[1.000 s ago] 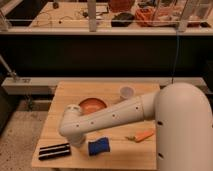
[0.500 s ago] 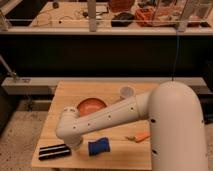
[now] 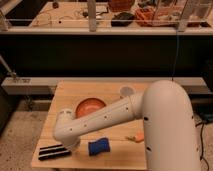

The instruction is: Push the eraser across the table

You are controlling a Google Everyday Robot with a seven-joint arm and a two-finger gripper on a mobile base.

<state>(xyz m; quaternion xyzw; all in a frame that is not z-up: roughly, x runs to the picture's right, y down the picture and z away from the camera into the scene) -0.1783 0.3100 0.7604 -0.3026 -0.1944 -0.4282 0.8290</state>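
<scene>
Wooden table [image 3: 100,90] bears an orange bowl [image 3: 90,106], contents unclear, and the pincer [image 3: 71,145], pressed together, hangs beside the eraser [image 3: 54,151].

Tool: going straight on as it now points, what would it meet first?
The tool points down at the near left of the table; it would probably meet the right end of the eraser, or wood beside it; depth unclear.

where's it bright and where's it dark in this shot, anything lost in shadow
camera view: table lit evenly, white arm brightest, band behind the table dark; the pincer sits low beside the eraser, under the arm's end, in its shade and hard to read
</scene>
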